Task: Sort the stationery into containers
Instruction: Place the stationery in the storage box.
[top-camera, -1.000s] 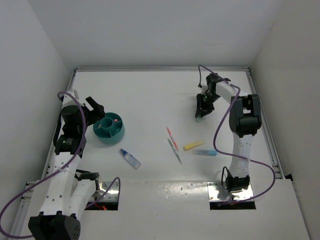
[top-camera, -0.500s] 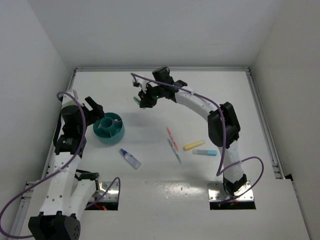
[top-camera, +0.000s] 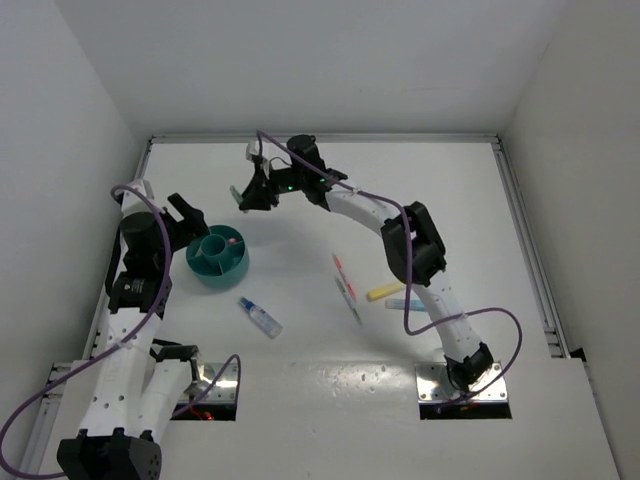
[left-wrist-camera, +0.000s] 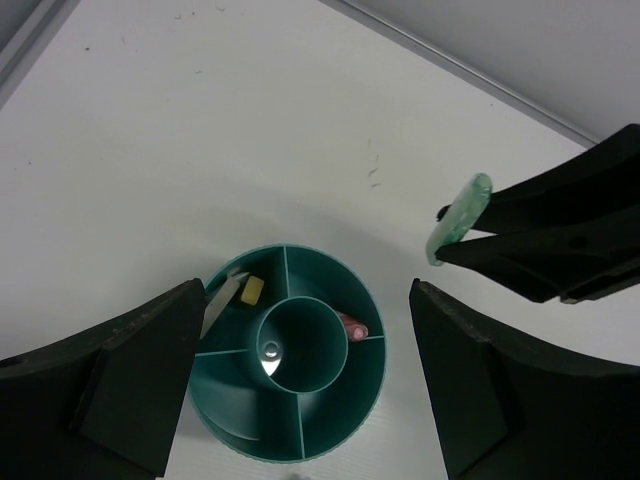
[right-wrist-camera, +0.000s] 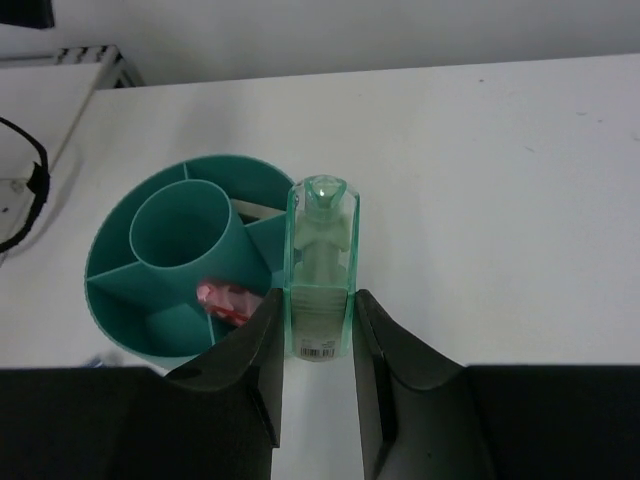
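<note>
The round teal container (top-camera: 217, 258) with inner dividers stands at the left. It holds a pink marker (right-wrist-camera: 226, 299) and a beige eraser bit (left-wrist-camera: 252, 290) in its outer compartments. My right gripper (top-camera: 246, 194) is stretched far left, just behind the container, shut on a mint marker (right-wrist-camera: 320, 268) held upright; the marker (left-wrist-camera: 458, 216) also shows in the left wrist view. My left gripper (left-wrist-camera: 307, 290) hangs open over the container (left-wrist-camera: 290, 420), nothing between its fingers. Loose on the table lie a clear blue-capped bottle (top-camera: 260, 316), a yellow marker (top-camera: 387, 290), a blue marker (top-camera: 410, 304) and two thin pens (top-camera: 347, 285).
The right arm's links arch across the back middle of the table (top-camera: 330, 400). White walls close in the back and both sides, with a rail along the right edge. The bottle lies just in front of the container.
My right arm has swung from the back right across to the back left, carrying the mint marker to just behind the container. The left arm has not moved.
</note>
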